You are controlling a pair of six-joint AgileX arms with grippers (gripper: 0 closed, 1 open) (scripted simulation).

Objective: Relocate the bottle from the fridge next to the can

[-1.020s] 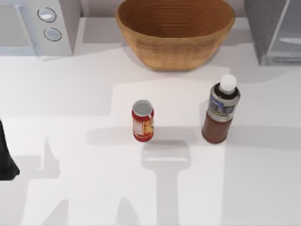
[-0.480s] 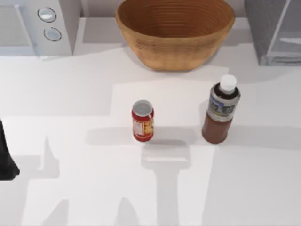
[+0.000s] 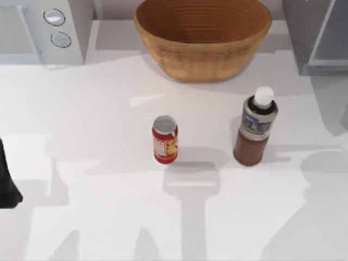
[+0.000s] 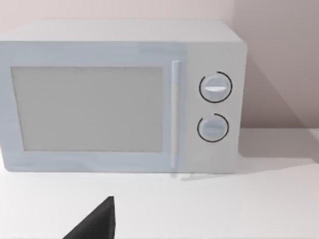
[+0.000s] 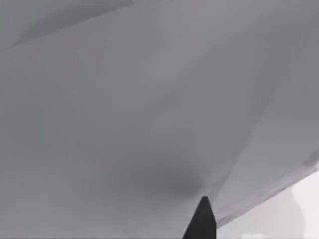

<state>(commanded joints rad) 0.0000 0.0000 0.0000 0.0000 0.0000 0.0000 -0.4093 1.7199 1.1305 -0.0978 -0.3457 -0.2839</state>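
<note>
Top view: bottle (image 3: pixel 255 130) upright on tabletop (image 3: pixel 98 206), out of fridge (image 3: pixel 315 38), right of can (image 3: pixel 165 139) but apart, likely needing closer placement. State of both jaws: cannot tell.

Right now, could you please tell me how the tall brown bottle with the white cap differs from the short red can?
The tall brown bottle with the white cap stands clearly higher than the short red can. The bottle holds dark reddish-brown liquid under a grey label; the can is red with a yellow-white label. The bottle has a white cap, the can a silver top. Both stand upright on the white table, apart from each other.
</note>
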